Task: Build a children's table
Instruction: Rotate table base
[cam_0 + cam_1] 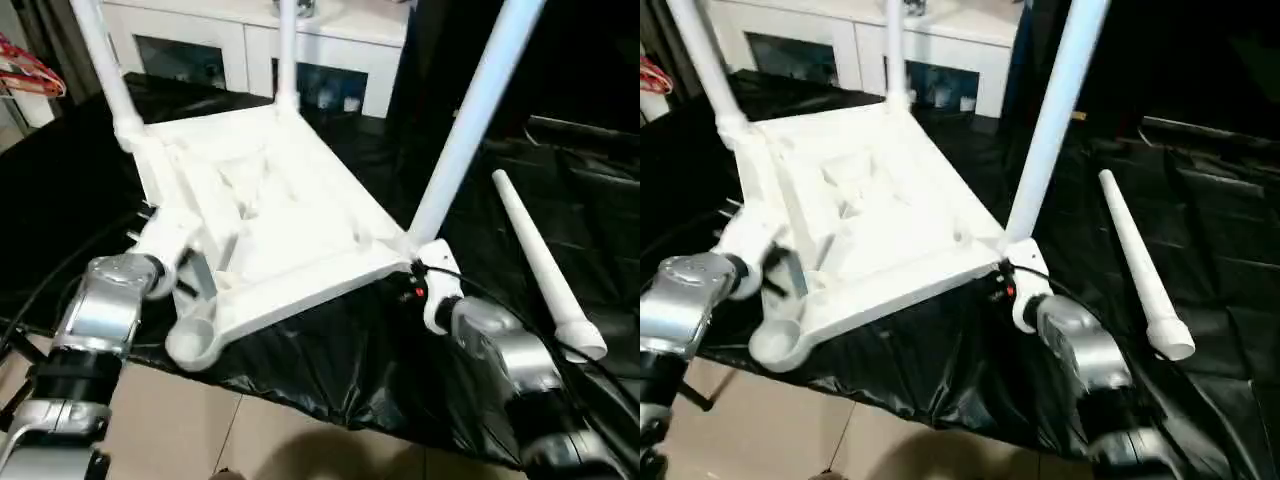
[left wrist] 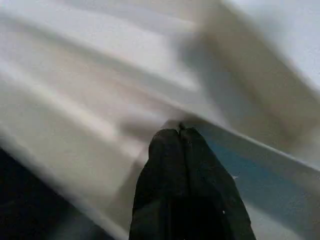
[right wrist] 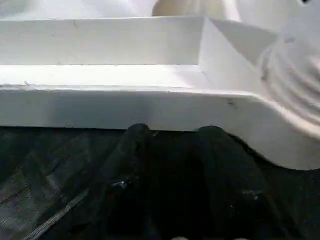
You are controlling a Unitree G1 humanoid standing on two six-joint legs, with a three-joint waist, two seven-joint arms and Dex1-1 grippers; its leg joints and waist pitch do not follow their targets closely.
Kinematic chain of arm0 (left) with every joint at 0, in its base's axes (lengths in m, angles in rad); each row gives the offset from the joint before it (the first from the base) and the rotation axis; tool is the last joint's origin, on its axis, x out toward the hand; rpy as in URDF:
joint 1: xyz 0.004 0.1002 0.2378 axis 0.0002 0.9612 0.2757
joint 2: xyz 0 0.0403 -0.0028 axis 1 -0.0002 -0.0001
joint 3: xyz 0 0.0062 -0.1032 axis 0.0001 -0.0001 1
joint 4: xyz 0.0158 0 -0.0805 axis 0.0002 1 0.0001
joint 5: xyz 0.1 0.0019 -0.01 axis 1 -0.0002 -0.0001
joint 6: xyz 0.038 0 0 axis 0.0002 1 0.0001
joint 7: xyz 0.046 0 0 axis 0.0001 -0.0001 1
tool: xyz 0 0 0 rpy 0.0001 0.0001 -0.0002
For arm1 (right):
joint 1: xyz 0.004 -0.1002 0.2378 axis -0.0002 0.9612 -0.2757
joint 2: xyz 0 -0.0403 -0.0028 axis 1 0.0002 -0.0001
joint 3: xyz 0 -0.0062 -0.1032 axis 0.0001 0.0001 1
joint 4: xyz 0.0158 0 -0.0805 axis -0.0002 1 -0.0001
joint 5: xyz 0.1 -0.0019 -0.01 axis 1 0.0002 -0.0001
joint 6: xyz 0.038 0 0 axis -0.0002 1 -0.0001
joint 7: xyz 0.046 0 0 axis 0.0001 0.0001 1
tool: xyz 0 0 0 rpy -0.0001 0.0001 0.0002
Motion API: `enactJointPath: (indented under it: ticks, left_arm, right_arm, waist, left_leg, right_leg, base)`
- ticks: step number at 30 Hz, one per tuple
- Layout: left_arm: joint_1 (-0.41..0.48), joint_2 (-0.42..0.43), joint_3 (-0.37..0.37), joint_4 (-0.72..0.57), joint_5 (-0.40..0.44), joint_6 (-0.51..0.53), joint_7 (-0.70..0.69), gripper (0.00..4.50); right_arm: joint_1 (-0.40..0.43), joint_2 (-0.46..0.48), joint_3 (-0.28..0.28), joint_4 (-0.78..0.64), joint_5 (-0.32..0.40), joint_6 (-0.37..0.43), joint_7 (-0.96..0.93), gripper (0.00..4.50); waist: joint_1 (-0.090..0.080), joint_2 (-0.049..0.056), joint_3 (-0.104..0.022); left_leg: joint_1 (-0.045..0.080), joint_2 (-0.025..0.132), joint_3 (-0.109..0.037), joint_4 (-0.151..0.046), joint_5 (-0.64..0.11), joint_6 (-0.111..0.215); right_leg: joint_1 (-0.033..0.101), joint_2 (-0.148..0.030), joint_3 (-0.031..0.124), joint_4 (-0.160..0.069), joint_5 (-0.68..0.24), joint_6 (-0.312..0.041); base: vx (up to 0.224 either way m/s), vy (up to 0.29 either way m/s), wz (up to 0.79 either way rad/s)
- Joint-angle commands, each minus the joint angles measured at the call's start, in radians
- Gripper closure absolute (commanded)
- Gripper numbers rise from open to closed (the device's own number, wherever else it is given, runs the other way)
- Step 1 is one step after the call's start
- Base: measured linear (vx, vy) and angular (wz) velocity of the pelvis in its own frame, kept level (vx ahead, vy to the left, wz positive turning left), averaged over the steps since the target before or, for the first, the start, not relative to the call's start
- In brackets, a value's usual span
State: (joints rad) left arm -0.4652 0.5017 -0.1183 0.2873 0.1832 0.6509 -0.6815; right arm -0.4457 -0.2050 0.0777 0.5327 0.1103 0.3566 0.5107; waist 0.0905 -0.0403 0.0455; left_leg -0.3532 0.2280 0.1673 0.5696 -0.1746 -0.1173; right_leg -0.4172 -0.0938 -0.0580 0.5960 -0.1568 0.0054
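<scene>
Three legs [image 1: 470, 120] socketed | fourth leg [image 1: 545, 265] loose | left fingers [image 2: 182, 165] pressed together | right fingers [image 3: 135, 165] spread

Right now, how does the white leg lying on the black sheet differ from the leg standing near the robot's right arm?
The loose leg lies flat on the black sheet; the near right leg stands upright, slightly tilted. The loose leg is joined to nothing, while the near right leg sits in a corner socket of the upturned table top. The loose leg's flared end shows; the standing leg's base is in its socket. Both are long white tubes.
</scene>
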Motion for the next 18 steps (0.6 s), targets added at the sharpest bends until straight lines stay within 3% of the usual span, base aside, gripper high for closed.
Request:
enactJointPath:
  ticks: [1, 7, 12, 18]
  left_arm:
    - [0.037, -0.002, -0.091, -0.014, -0.028, 0.027, -0.106, 4.5]
    - [0.035, 0.027, -0.202, -0.125, -0.077, 0.038, -0.287, 4.5]
    - [0.008, -0.004, -0.266, -0.179, -0.114, 0.013, -0.381, 4.5]
    - [-0.055, -0.096, -0.284, -0.113, -0.095, -0.018, -0.333, 4.5]
  right_arm:
    - [-0.035, 0.011, 0.003, 0.047, -0.008, -0.03, -0.01, 3.16]
    - [-0.119, 0.041, 0.003, 0.162, -0.022, -0.083, -0.022, 3.71]
    - [-0.162, 0.06, 0.008, 0.223, -0.03, -0.12, -0.01, 4.1]
    - [-0.18, 0.065, 0.003, 0.264, -0.035, -0.15, -0.004, 4.34]
  waist:
    - [0.003, 0.01, -0.056]
    - [-0.001, 0.012, -0.06]
    - [-0.001, 0.01, -0.064]
    - [-0.003, 0.01, -0.065]
  left_leg:
    - [0.002, -0.01, 0.013, -0.071, -0.271, -0.011]
    - [0.001, -0.011, 0.014, -0.069, -0.232, -0.015]
    - [-0.001, -0.014, 0.017, -0.065, -0.189, -0.007]
    - [-0.001, -0.014, 0.02, -0.062, -0.192, -0.002]
  right_leg:
    - [0.044, -0.031, 0.026, -0.066, -0.295, -0.174]
    - [0.049, -0.027, 0.027, -0.054, -0.222, -0.201]
    - [0.054, -0.025, 0.029, -0.045, -0.148, -0.22]
    - [0.058, -0.024, 0.03, -0.047, -0.15, -0.22]
  base:
    - [0.0, 0.0, 0.0]
    - [0.0, 0.0, 0.0]
    - [0.0, 0.0, 0.0]
    - [0.0, 0.0, 0.0]
